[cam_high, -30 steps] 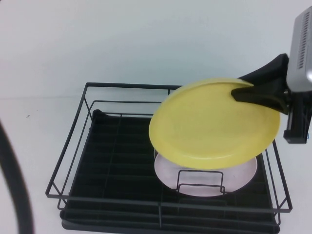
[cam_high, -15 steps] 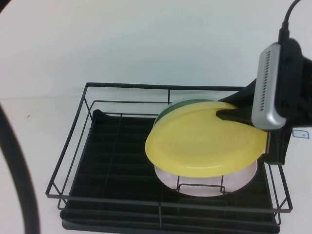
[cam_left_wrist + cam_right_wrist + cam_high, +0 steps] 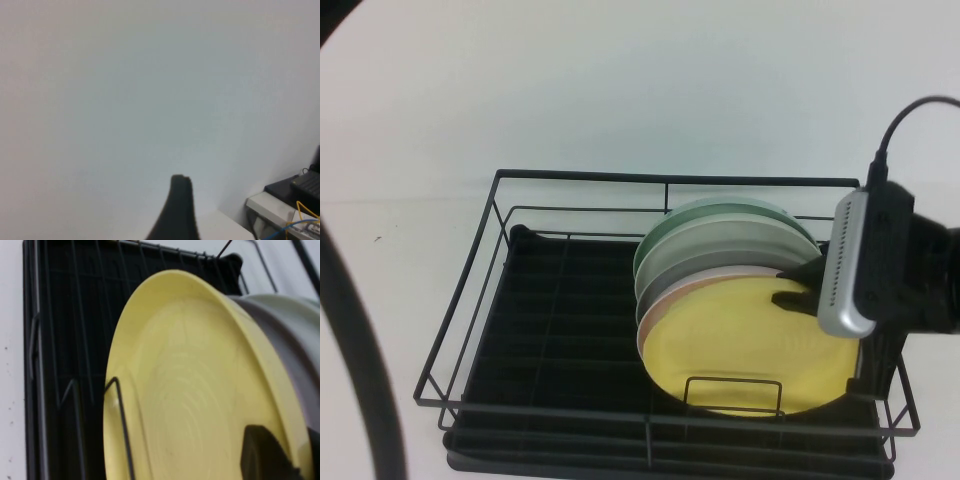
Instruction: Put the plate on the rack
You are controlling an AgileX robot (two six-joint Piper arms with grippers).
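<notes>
While right hand (image 3: 798, 290) grips plate (image 3: 745, 345) rim — plate upright in rack (image 3: 480, 290), fronting pink plate (image 3: 665, 300); left hand (image 3: 176, 210) raised off bench, grip unclear.

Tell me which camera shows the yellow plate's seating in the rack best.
The high view: the yellow plate leans upright in front of the pink plate, behind the rack's front wire loop, with the right gripper on its rim. Right wrist shows its face close up. Left wrist shows none, mostly bare wall.

5 plates (image 3: 720, 300), 1 rack (image 3: 560, 300)
</notes>
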